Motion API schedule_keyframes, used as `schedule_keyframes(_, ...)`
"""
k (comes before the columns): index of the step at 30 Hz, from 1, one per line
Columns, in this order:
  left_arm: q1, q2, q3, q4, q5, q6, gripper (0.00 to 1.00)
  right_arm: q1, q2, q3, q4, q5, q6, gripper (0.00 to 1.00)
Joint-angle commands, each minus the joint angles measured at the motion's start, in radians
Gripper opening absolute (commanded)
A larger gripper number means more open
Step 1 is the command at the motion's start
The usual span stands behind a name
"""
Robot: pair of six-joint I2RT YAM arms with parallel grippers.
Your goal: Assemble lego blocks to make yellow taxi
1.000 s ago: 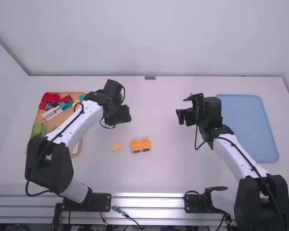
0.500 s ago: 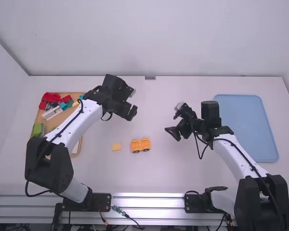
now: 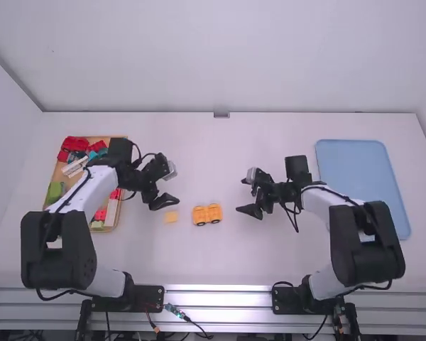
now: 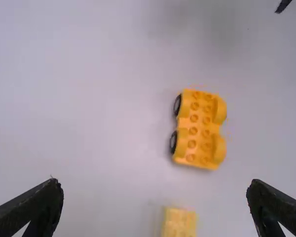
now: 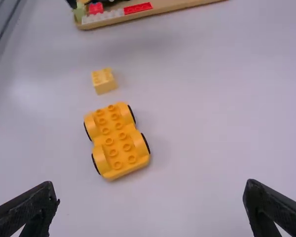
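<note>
Your left gripper (image 3: 168,187) and right gripper (image 3: 244,196) both have the fingers spread wide. Between them lies the yellow wheeled base (image 3: 207,214), near the small yellow block (image 3: 171,217).

White table (image 3: 227,160) with yellow-orange wheeled base (image 3: 199,215), small yellow block (image 3: 171,217), blue tray (image 3: 362,185), tan tray (image 5: 185,5).

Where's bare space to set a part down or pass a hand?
Widest: table between back wall and the grippers' row. Also free: strip between wheeled base and metal rail; blue tray. Crowded: brick tray, and the row of left gripper, small yellow block, wheeled base, right gripper.
</note>
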Motion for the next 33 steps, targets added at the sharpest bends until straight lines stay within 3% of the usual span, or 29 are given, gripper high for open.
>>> schedule_keyframes(1,0.036,-0.014,-0.081,0.063,0.028,-0.028,0.99,0.001,0.042,0.021,0.048,-0.072,-0.040,0.99)
schedule_keyframes(4,0.055,-0.014,-0.151,0.117,0.049,0.055,0.99,0.020,0.068,0.021,0.097,-0.077,-0.010,0.99)
schedule_keyframes(7,0.073,-0.014,-0.247,0.095,0.122,0.431,0.99,0.063,0.081,0.021,0.130,-0.032,0.016,0.99)
schedule_keyframes(9,0.084,-0.012,-0.297,0.122,0.137,0.510,0.99,0.088,0.084,0.021,0.137,-0.002,0.015,0.99)
schedule_keyframes(14,0.079,0.033,-0.375,0.359,0.147,0.315,1.00,0.171,0.086,0.021,0.144,0.095,0.014,0.99)
schedule_keyframes(19,0.079,0.086,-0.380,0.362,0.179,0.376,0.99,0.243,0.104,0.021,0.167,0.179,0.012,0.99)
schedule_keyframes(33,0.092,0.235,-0.358,0.451,0.201,0.368,0.92,0.235,0.122,0.021,0.173,0.166,0.011,0.99)
